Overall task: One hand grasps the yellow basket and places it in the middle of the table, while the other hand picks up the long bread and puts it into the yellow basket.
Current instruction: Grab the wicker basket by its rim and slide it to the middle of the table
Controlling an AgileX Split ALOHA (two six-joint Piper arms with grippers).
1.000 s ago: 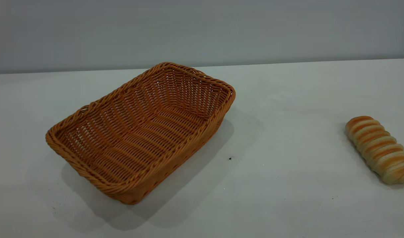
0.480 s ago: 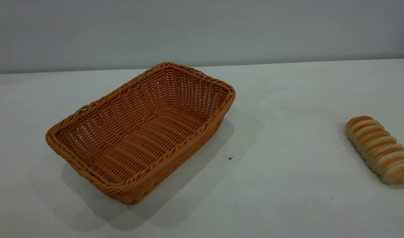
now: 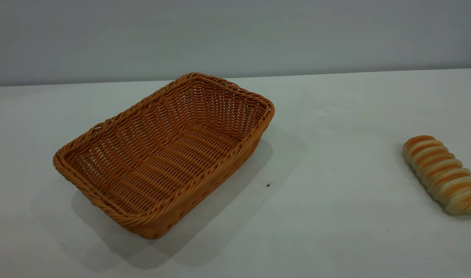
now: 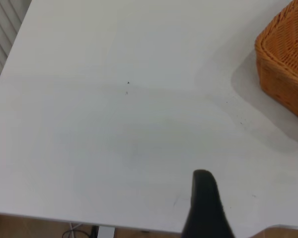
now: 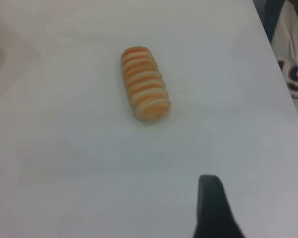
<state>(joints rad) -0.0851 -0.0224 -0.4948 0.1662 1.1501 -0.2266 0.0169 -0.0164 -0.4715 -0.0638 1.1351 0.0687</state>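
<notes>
The yellow basket (image 3: pixel 164 154) sits empty at the bench's (image 3: pixel 335 216) left-centre, set at an angle. The long bread (image 3: pixel 443 174) lies ridged side up near the right edge, well apart from it. The left pincer is open, the right partly open; each wrist view shows a single dark fingertip above bare bench.

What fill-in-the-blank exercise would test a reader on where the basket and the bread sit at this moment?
1. The yellow basket holds ____.
2. In the exterior view, the long bread lies near the table's ____ edge.
3. The bread's striped side faces ____.
4. Between the basket and the bread lies only bare ____.

Missing words: nothing; right; up; table
</notes>
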